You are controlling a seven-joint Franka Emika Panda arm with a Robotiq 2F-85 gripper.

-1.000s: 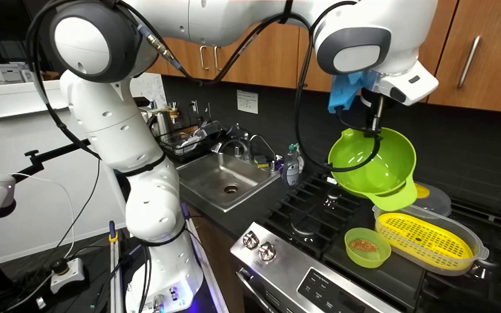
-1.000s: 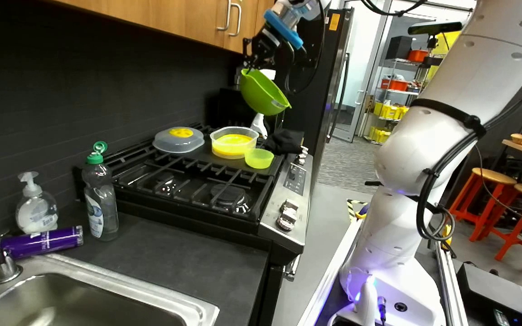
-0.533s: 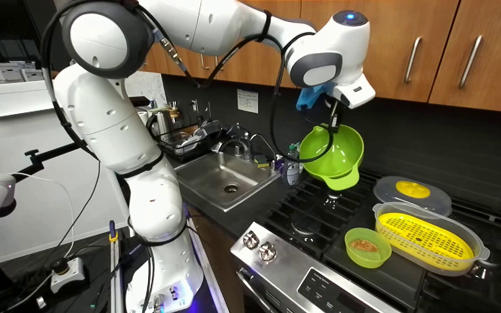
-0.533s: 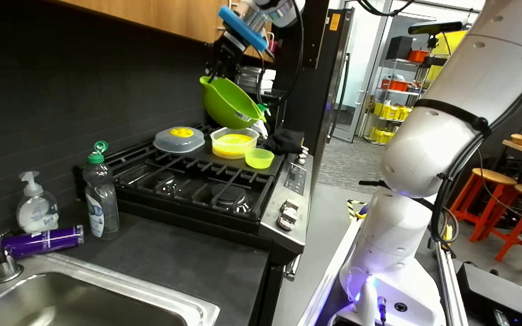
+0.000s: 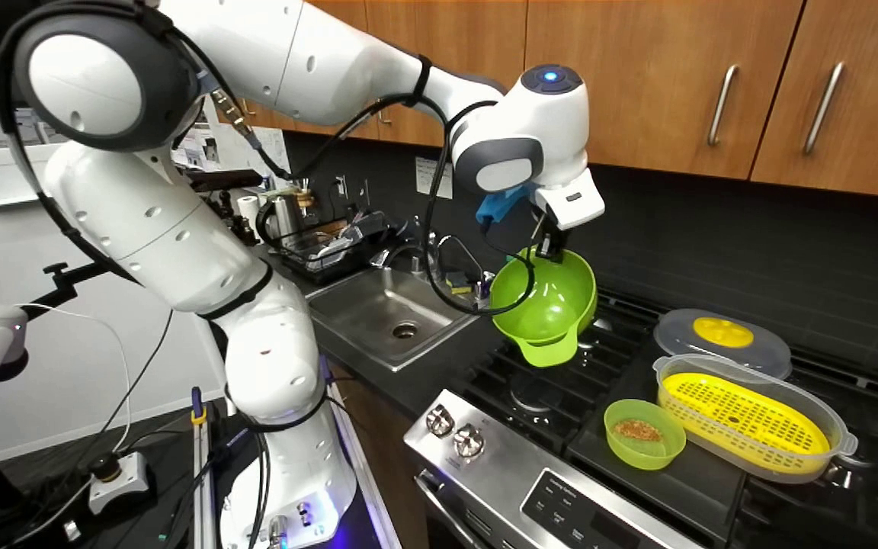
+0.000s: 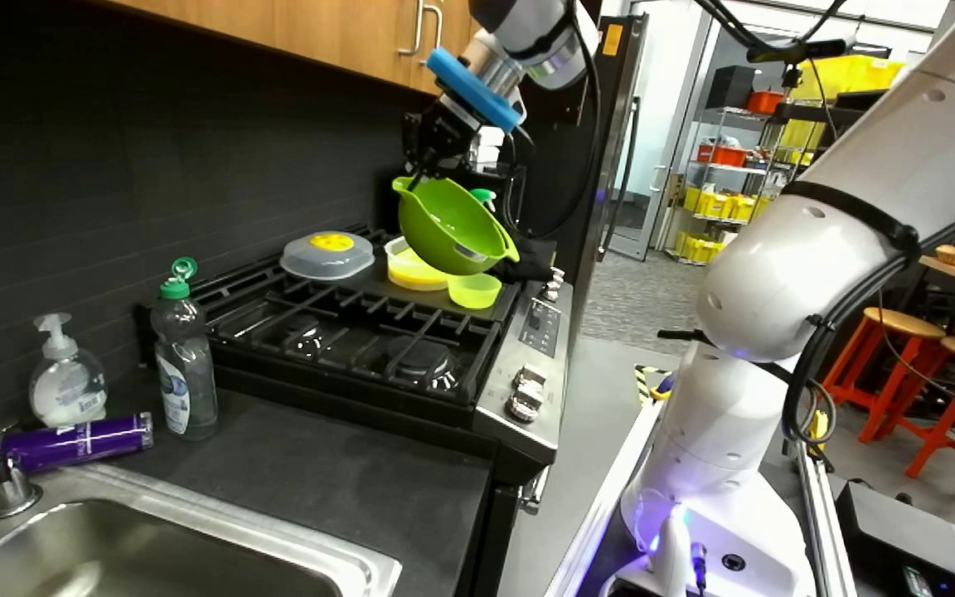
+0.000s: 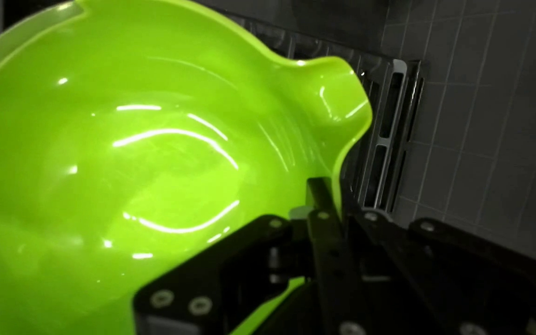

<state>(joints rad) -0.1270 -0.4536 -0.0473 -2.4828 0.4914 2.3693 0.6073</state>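
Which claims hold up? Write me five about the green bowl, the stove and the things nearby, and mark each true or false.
1. The jaws grip the green bowl by its rim. True.
2. The green bowl is set down level. False: it hangs tilted above the stove.
3. Brown bits lie in the small green cup. True.
4. The lid covers the oblong container. False: the lid lies beside the oblong container.
5. The green-capped bottle stands upright. True.
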